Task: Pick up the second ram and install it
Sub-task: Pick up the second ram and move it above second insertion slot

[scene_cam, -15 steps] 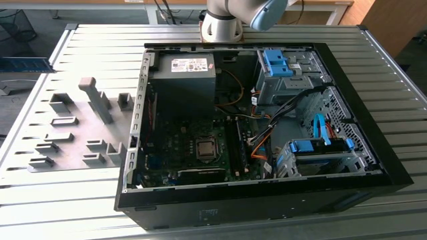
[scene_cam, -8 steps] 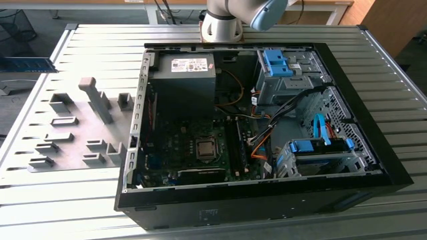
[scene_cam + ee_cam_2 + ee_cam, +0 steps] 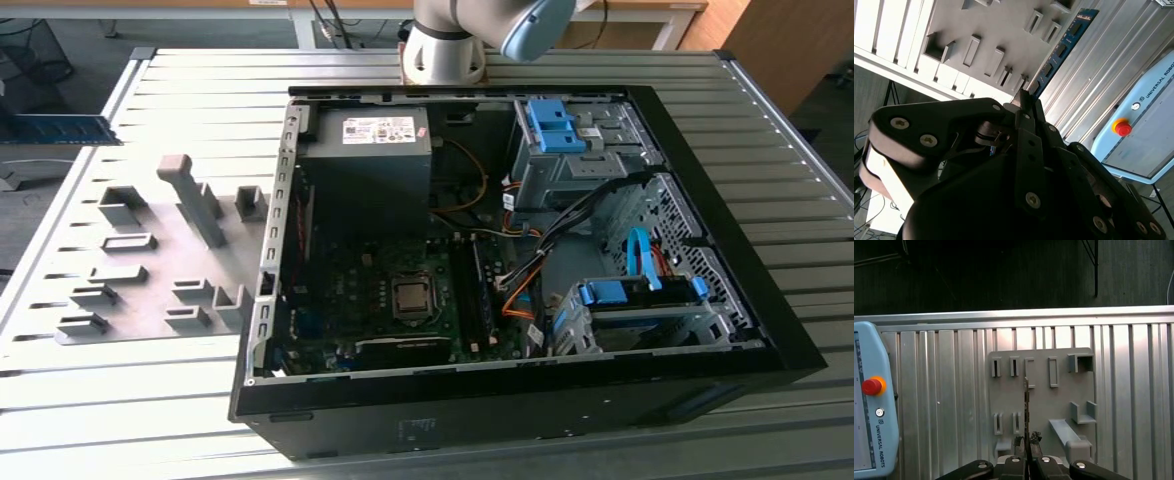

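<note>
The second ram (image 3: 1064,42) is a long, thin, dark circuit strip with small black chips, and my gripper (image 3: 1026,100) is shut on one end of it. In the first wrist view the ram (image 3: 1026,405) shows edge-on, rising from between the fingers of the gripper (image 3: 1026,457) above the gray holder plate (image 3: 1039,390). In the exterior view the ram (image 3: 60,128) hangs at the far left, beyond the table's edge and away from the open computer case (image 3: 747,330). The motherboard (image 3: 360,290) lies in the case floor, with long memory slots (image 3: 470,290) beside the processor socket.
The gray holder plate (image 3: 147,260) with several raised blocks lies on the ribbed metal table on the exterior view's left of the case. Orange and black cables (image 3: 527,270) and blue drive brackets (image 3: 641,292) crowd the case's right half. A pendant with a red button (image 3: 871,386) lies nearby.
</note>
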### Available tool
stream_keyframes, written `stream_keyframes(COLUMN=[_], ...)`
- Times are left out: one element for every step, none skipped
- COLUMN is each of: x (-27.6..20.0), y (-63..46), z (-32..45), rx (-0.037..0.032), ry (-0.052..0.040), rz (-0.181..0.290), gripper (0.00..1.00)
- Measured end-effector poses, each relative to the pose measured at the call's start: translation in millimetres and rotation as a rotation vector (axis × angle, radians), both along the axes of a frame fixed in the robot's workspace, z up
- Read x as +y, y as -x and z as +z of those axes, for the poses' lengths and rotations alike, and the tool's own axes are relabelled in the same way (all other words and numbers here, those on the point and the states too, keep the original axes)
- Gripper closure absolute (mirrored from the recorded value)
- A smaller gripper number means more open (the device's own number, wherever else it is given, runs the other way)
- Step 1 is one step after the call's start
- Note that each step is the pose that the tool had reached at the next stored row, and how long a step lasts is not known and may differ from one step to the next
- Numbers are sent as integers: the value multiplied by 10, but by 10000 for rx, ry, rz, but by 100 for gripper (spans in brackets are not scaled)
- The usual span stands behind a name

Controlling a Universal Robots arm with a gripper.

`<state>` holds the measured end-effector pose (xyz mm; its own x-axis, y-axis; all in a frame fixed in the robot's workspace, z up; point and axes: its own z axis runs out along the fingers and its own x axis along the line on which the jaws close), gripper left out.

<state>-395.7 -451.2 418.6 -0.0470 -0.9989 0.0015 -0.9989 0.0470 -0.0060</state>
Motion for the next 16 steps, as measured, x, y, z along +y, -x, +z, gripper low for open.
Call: stream_keyframes(x=[0,0,0,0,0,0,0,0,0,0,0,0,0,0,0,0], y=[-4,-9,-14,-18,-23,-28,-33,-38,-43,-48,-52,-57,-61,-66,-70,-75], z=[0,0,0,0,0,0,0,0,0,0,0,0,0,0,0,0], rx=[0,0,0,0,0,0,-1,-1,0,0,1,0,0,1,0,0], ry=[0,0,0,0,0,0,0,0,0,1,1,0,0,1,0,0], rz=[0,0,0,0,0,0,0,0,0,0,0,0,0,0,0,0], gripper=[86,86,86,86,86,86,86,86,86,86,86,86,86,86,86,86])
